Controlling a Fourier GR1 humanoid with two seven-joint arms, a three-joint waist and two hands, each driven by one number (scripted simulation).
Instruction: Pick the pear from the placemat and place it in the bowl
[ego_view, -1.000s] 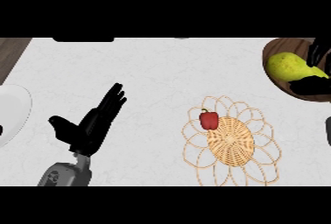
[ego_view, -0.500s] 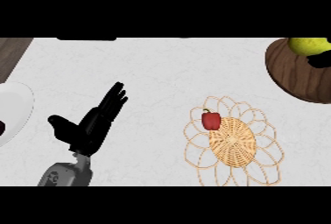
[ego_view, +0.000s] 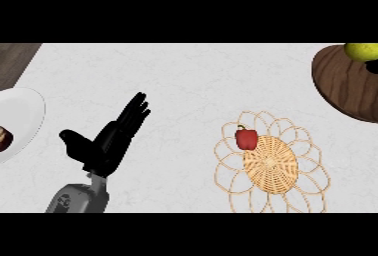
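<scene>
Resting at the near left, the left hand (ego_view: 103, 142) stood open over the pale counter (ego_view: 184, 80), fingers straight and pointing far-right, thumb spread, holding nothing; the right hand was partly in view at the far right. The yellow pear (ego_view: 362, 50) was held above the brown wooden bowl (ego_view: 343, 85) at the far right, partly cut by the edge, the dark right hand just beside it; the woven placemat (ego_view: 271, 162) sat near right with a red pepper (ego_view: 246, 138) on its far-left part; a white plate (ego_view: 22, 117) showed at the left edge.
</scene>
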